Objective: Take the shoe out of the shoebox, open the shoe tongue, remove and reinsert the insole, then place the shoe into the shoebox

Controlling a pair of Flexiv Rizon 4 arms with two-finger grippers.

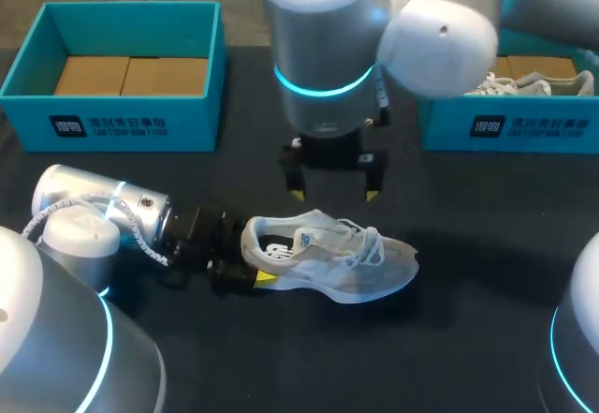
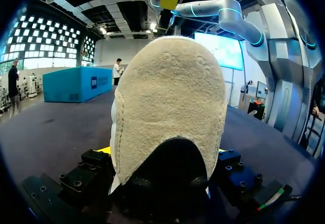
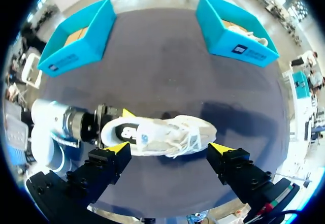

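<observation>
The left arm point(image 1: 103, 212) lies low across the lower left of the frame, with the left gripper point(image 1: 255, 256) clamped on the heel of the shoe point(image 1: 328, 254) from 2 sides. The right arm point(image 1: 323, 38) hangs from the upper middle, wrist vertical. The right gripper point(image 1: 334, 191) points down, its 2 yellow-tipped fingers spread wide.

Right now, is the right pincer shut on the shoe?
No, the right pincer hangs open above the shoe, not touching it.
</observation>
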